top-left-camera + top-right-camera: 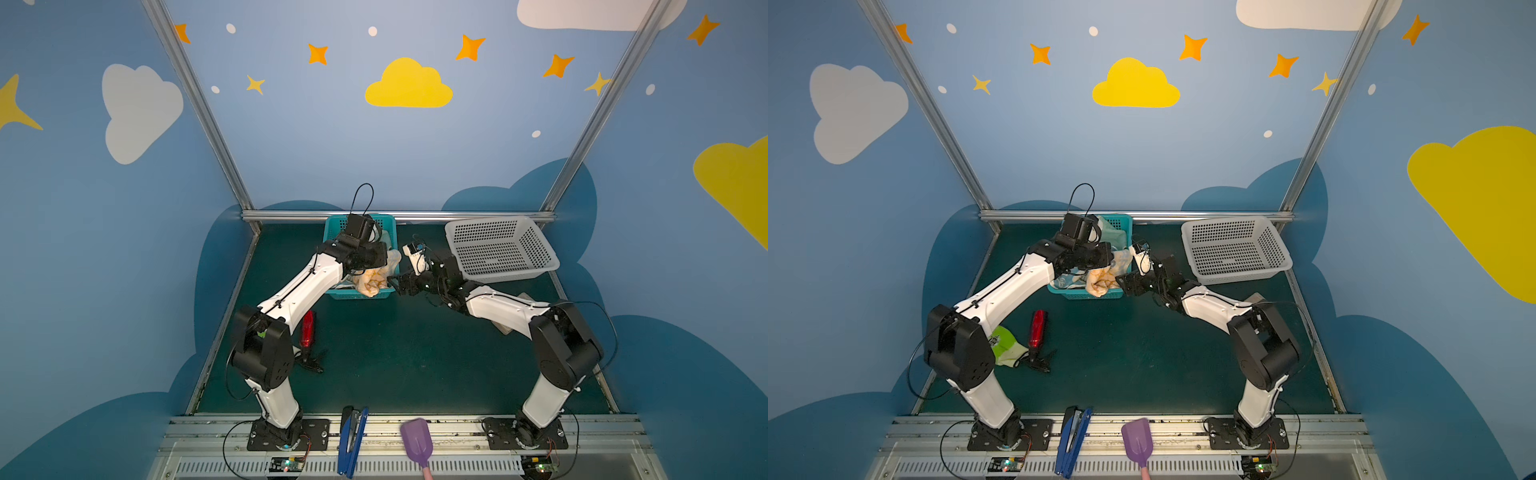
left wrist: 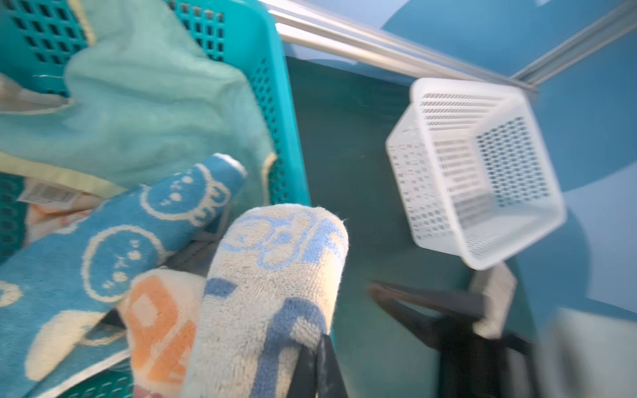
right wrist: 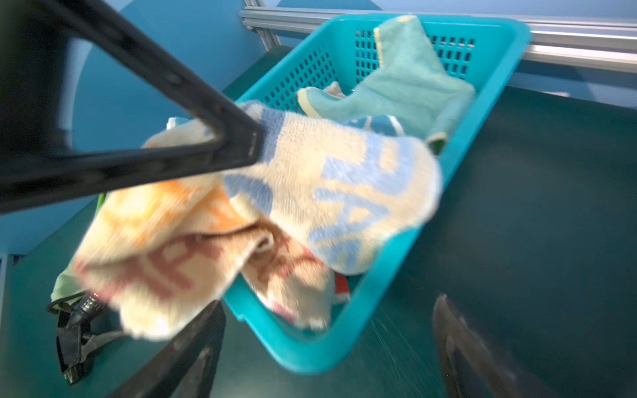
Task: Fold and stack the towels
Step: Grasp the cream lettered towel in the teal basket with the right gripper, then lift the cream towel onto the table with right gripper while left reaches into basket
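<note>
Green mat, cloud-painted walls: your left gripper pinches the lettered towel, right gripper beside it wide open.

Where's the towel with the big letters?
The lettered towel hangs from the shut left gripper over the near end of the teal basket, near the middle of both top views, beside the open right gripper.
</note>
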Motion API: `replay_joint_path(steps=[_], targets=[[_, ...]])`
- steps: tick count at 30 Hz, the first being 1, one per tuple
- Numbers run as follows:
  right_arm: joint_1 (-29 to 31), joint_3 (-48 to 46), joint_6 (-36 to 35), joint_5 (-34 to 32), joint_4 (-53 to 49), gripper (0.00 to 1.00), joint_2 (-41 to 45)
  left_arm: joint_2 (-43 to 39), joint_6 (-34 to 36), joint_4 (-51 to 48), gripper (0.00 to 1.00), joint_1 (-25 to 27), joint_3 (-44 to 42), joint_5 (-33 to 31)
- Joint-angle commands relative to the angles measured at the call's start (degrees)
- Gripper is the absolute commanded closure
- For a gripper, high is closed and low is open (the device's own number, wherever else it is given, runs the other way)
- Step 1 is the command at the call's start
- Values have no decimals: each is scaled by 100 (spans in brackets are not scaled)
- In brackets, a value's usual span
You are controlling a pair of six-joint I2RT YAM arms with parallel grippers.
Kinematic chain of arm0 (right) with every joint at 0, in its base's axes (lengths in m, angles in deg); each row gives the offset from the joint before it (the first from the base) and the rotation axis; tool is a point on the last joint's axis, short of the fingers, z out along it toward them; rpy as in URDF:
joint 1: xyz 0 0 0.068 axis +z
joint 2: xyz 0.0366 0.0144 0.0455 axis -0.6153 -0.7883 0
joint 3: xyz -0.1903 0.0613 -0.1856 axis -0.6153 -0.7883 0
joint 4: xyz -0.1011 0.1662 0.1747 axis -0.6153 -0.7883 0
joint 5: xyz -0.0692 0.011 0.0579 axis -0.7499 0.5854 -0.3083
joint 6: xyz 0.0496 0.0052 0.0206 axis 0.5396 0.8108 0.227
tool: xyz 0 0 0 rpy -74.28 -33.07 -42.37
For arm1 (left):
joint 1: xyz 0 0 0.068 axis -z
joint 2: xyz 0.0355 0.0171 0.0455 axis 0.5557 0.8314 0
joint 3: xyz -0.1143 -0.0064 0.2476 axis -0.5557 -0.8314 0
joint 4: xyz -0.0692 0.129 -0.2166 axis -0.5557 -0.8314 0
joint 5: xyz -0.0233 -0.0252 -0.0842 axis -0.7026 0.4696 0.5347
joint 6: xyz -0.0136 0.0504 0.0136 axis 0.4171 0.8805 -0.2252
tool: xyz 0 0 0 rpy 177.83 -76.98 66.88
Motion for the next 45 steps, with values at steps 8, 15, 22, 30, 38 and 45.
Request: replay_joint_path(steps=[8,15,22,30,38,45], targets=[[158,661,-25,-247,1136,18,-440,-668,-63,397,96,19,-219,736],[160,936,5,-298,1198,88,-542,-940,-92,487,96,18,-375,824],[151,646,-76,-826,765,100,32,-1328,-56,503,65,11,-627,236],[98,-415,-238,-2369,154,100,1707,-1703,165,818,21,26,-990,88],[-92,-851,-525,-3038,-1523,100,3260,-786,216,506,19,212,-635,-116],[-113,-1330,-362,-3222,-2212,100,3624,945,256,-315,19,385,755,-703]])
